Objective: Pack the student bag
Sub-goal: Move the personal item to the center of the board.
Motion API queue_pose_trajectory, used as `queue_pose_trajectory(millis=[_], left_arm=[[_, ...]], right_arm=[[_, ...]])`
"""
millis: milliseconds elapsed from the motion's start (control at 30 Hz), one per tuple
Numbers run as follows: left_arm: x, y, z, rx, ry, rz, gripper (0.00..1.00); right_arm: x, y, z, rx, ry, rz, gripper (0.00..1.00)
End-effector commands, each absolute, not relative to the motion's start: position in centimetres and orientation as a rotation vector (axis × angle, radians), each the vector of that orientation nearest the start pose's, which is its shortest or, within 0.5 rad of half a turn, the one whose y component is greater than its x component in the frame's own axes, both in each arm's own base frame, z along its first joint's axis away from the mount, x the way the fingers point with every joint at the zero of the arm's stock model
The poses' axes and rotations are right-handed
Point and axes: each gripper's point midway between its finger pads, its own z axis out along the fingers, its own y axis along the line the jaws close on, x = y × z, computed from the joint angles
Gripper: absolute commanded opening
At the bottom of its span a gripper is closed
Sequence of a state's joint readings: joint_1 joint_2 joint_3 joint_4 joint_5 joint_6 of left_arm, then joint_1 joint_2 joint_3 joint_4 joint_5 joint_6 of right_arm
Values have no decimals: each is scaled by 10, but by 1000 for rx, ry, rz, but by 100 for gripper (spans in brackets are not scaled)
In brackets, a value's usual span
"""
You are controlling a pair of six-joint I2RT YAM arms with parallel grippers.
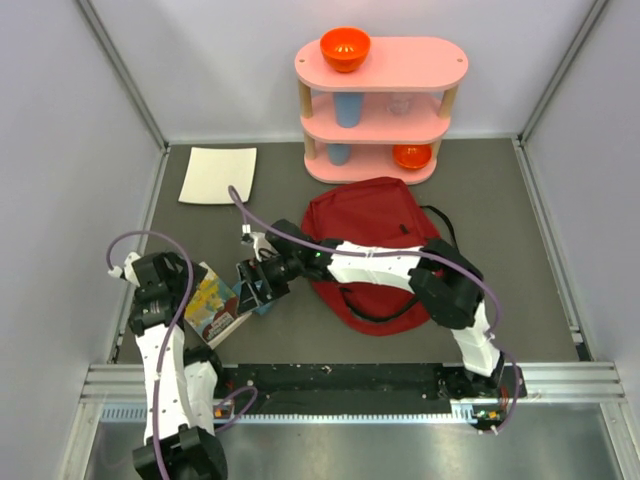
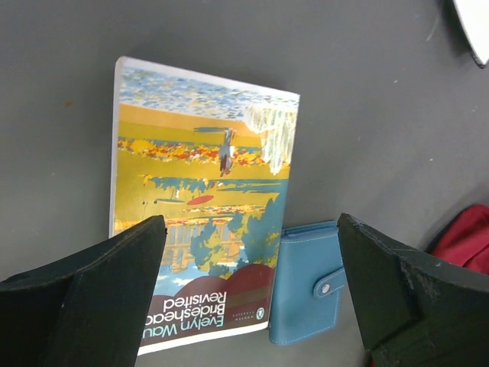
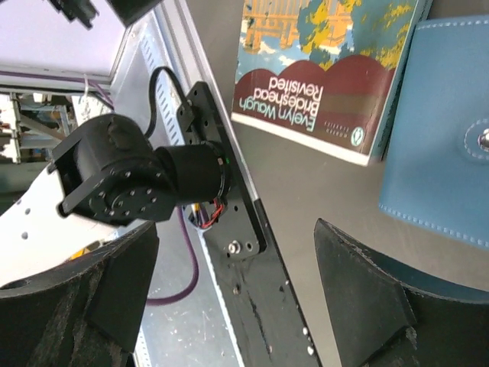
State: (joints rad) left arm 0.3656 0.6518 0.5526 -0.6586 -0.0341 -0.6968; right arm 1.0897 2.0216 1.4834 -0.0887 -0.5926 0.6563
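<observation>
top external: student bag (image 1: 362, 215) lay flat mid-counter (image 1: 500, 250), just in front of the pink shelf (image 1: 380, 68). its long axis ran roughly far-to-near, tilted slightly. black straps showed at its right side and near edge. couldn't tell which end was the top or whether a zipper was undone. the right arm (image 1: 380, 265) crossed over the bag's near half, reaching left.

left of the bag, a paperback book (image 2: 202, 199) lay face up with a blue wallet (image 2: 309, 279) touching its edge. left end effector (image 2: 252, 283) hung above both with jaws wide apart, holding nothing. right end effector (image 3: 237, 283) hovered by the wallet and book corner, jaws also apart and empty.

a white sheet (image 1: 218, 175) lay far left, well apart from the bag.

shelf contents: an orange bowl (image 1: 345, 48) on top, a blue cup (image 1: 347, 108) on the middle tier, a second orange bowl (image 1: 412, 156) and a second blue cup (image 1: 339, 153) on the bottom tier.
</observation>
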Motion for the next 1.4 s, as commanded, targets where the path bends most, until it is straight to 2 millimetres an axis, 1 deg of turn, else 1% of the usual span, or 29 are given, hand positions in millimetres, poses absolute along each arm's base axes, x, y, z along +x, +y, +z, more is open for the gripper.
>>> queue_pose_trajectory(millis=[0, 33, 67, 100, 133, 167, 233, 267, 333, 400, 467, 567, 600, 667, 700, 733, 800, 833, 867, 933, 967, 1033, 1100, 1167, 1200, 1233, 1267, 1333, 1367], left_arm=[[215, 60, 104, -1259, 1983, -153, 99], [216, 61, 104, -1264, 1981, -159, 99], [216, 62, 103, -1277, 1979, -160, 99], [215, 63, 103, -1289, 1977, -159, 99], [217, 60, 103, -1287, 1985, -192, 99], [216, 63, 101, -1304, 1984, -193, 99], [214, 66, 98, -1313, 1990, -191, 99], [212, 70, 96, -1340, 1987, -179, 99], [210, 74, 92, -1363, 1993, -174, 99], [206, 78, 85, -1408, 1997, -172, 99], [203, 80, 78, -1441, 2007, -161, 99], [202, 79, 66, -1459, 2025, -165, 99], [205, 79, 65, -1450, 2018, -173, 99], [204, 74, 56, -1457, 2040, -203, 99], [206, 73, 56, -1450, 2037, -215, 99], [205, 72, 52, -1457, 2043, -216, 99], [202, 71, 47, -1466, 2057, -215, 99], [203, 71, 47, -1456, 2059, -216, 99], [203, 70, 47, -1444, 2072, -219, 99], [204, 68, 49, -1431, 2082, -231, 99], [206, 69, 50, -1419, 2082, -238, 99], [212, 63, 51, -1369, 2094, -295, 99], [215, 60, 53, -1361, 2103, -326, 99], [220, 55, 61, -1310, 2105, -373, 99], [220, 55, 64, -1303, 2104, -369, 99], [217, 61, 65, -1315, 2094, -318, 99], [213, 64, 74, -1331, 2077, -284, 99], [209, 71, 85, -1367, 2030, -231, 99], [207, 76, 96, -1370, 1980, -195, 99]], right_arm=[[140, 543, 133, -957, 2372, 1567, 82], [139, 544, 126, -962, 2397, 1560, 82], [140, 547, 126, -968, 2392, 1565, 82], [138, 549, 117, -975, 2413, 1568, 82], [137, 549, 112, -985, 2430, 1568, 82], [137, 552, 115, -996, 2424, 1574, 82], [140, 554, 100, -986, 2460, 1545, 82], [142, 556, 98, -975, 2460, 1531, 82], [152, 557, 81, -926, 2498, 1450, 83], [159, 559, 74, -896, 2510, 1399, 83], [165, 558, 61, -858, 2543, 1340, 83], [173, 556, 45, -820, 2567, 1271, 84], [177, 555, 41, -793, 2574, 1242, 84], [187, 549, 30, -738, 2603, 1196, 85], [191, 547, 26, -697, 2621, 1186, 86], [202, 542, 24, -651, 2634, 1175, 86], [213, 534, 17, -594, 2654, 1148, 86], [219, 532, 18, -581, 2647, 1154, 86], [229, 525, 16, -549, 2656, 1146, 86], [242, 518, 23, -489, 2631, 1130, 87], [248, 508, 19, -462, 2643, 1110, 86], [255, 503, 23, -431, 2635, 1110, 87], [257, 500, 22, -427, 2635, 1098, 87], [258, 498, 29, -431, 2620, 1099, 87], [257, 501, 37, -458, 2589, 1124, 87], [253, 502, 49, -480, 2548, 1162, 87], [250, 511, 65, -524, 2481, 1240, 87], [240, 518, 83, -594, 2430, 1290, 87], [235, 521, 91, -632, 2407, 1321, 87]])
